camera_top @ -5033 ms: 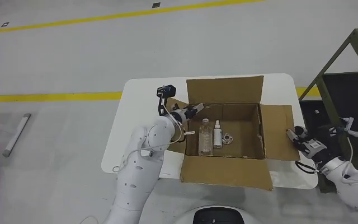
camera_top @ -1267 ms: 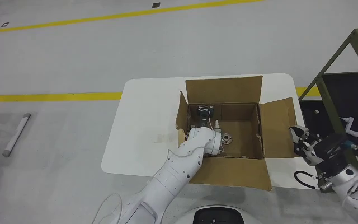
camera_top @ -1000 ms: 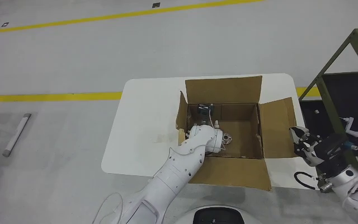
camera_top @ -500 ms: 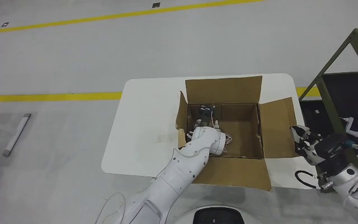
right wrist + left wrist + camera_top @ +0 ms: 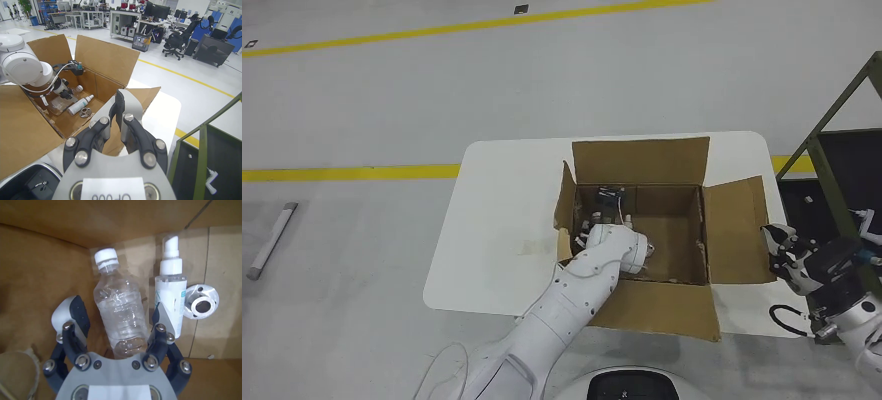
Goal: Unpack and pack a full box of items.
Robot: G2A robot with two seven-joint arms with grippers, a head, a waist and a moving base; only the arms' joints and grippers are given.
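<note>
An open cardboard box (image 5: 642, 160) stands on the white table (image 5: 492, 230). On its floor lie a clear water bottle (image 5: 113, 291), a white spray bottle (image 5: 170, 289) and a metal flange (image 5: 201, 307), side by side. My left gripper (image 5: 117, 308) is down inside the box, open, with one finger on each side of the water bottle's lower half and a gap on the wall side. In the right wrist view the left gripper (image 5: 67, 94) sits over the water bottle (image 5: 56, 106). My right gripper (image 5: 118, 106) is shut and empty, beside the box's right flap (image 5: 739, 230).
The box's walls and raised left flap (image 5: 564, 195) hem in the left arm (image 5: 607, 250). A dark green rack (image 5: 842, 120) stands right of the table, close to the right arm. Bare tabletop lies left of the box.
The left arm has gone from outside the box's left flap down into the box, and the flap now stands up. Over the last second it settled lower around the water bottle. The right arm rose and shifted a little to the side.
</note>
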